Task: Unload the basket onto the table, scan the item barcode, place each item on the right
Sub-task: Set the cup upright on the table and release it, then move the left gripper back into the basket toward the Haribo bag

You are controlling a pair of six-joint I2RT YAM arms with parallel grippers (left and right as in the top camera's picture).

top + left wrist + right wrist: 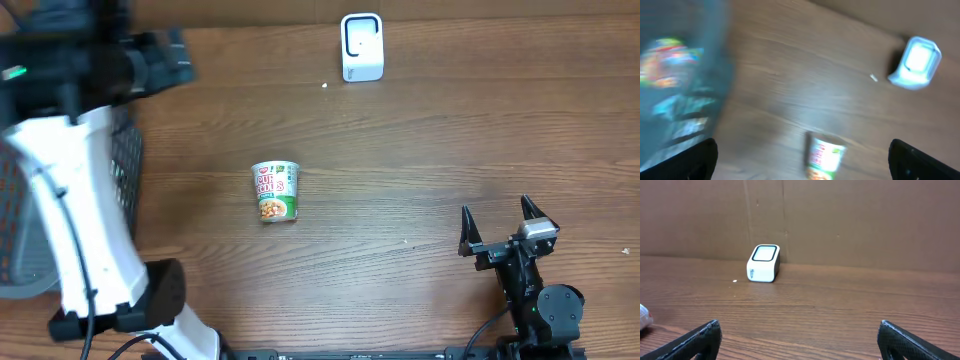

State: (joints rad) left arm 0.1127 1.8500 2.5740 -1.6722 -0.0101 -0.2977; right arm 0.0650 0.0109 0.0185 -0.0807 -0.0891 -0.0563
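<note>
Your item, the cup noodles (275, 192), lies on its side on the table (420, 150), a touch toward 9 o'clock from the middle of the overhead view, and nothing is touching it. The white scanner (361, 46) sits up at 12 o'clock, well apart from the cup, with a tiny white speck (325, 85) near it.

Your right gripper (497, 212) is down at about 4 o'clock. Its fingers (705, 337) are spread wide and holding nothing. From that wrist camera, the scanner stands ahead toward 11 o'clock against the brown wall (865, 220).

Your left arm (85, 220) fills the 9 o'clock side, blurred, above the black mesh basket (125, 170). The left wrist view is smeared too, but you can make out the left gripper (802, 150) with both fingers parted to the bottom corners and nothing pinched between them. The cup shows at 6 o'clock in that view, the scanner at 2 o'clock, and the basket's colourful contents blur past at 9 o'clock.
</note>
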